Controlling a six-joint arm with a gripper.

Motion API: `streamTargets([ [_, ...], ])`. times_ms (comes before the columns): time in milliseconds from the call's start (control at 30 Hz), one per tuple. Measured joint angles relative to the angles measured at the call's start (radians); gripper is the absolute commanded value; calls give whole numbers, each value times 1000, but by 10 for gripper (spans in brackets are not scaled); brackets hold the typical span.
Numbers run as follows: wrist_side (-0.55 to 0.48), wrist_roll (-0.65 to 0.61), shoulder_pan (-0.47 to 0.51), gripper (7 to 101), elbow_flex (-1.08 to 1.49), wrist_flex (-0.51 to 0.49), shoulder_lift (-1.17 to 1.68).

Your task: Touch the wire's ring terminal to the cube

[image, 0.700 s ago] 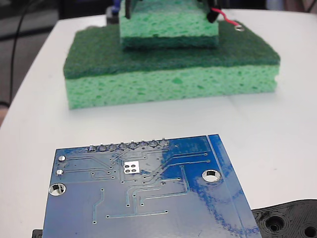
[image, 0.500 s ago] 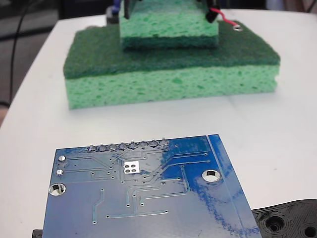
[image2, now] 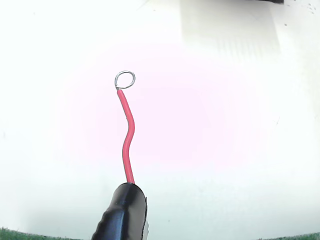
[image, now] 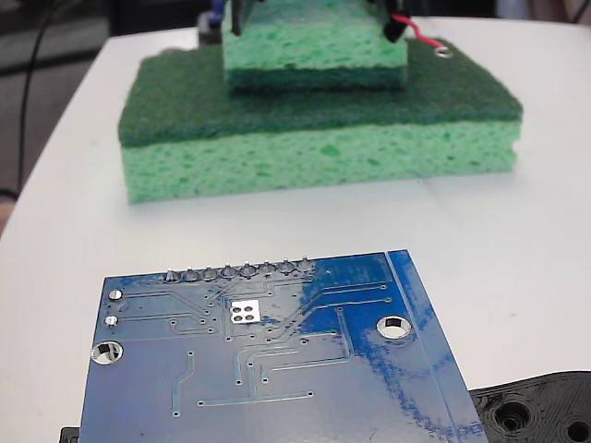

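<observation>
the bench is white and carries everything. the big sponge is the landmark: a wide green slab with a dark scouring top, lying toward the back of the bench in the fixed view. on top of it, toward the back, sits a small sponge, lighter green. in front of the big sponge, near the camera, lies a blue board, and at the lower right corner a black plastic part just shows.

no cube as such is in view; judging by the task, the small sponge block may be the thing meant, but that is a guess.

the wire is red and comes out of a black sleeve at the small sponge's right top edge. the ring ends the wire over the big sponge's dark top, just right of the small sponge; whether it touches the scouring surface cannot be told. in the wrist view the ring and wire stand out against a washed-out white ground.

the pincer itself is not shown clearly in either view, so how far open it is and whether it grips the sleeve cannot be told.

to do the step well: bring the ring sideways toward the small sponge's right wall with a slow, short move, keeping the wire low, since the thin wire bends easily and could slide past.
</observation>
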Motion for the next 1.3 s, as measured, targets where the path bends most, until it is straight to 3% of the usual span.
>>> streamTargets([
  [500, 0, 8, 32, 1003, 0, 0, 0],
  [633, -81, -23, 71, 1003, -21, 5, 0],
  [867, -75, -2, 57, 1003, -141, 84, -2],
  [1033, -29, 43, -49, 1003, -225, 61, -75],
  [1300, 92, 80, -189, 1003, -528, 28, -462],
])
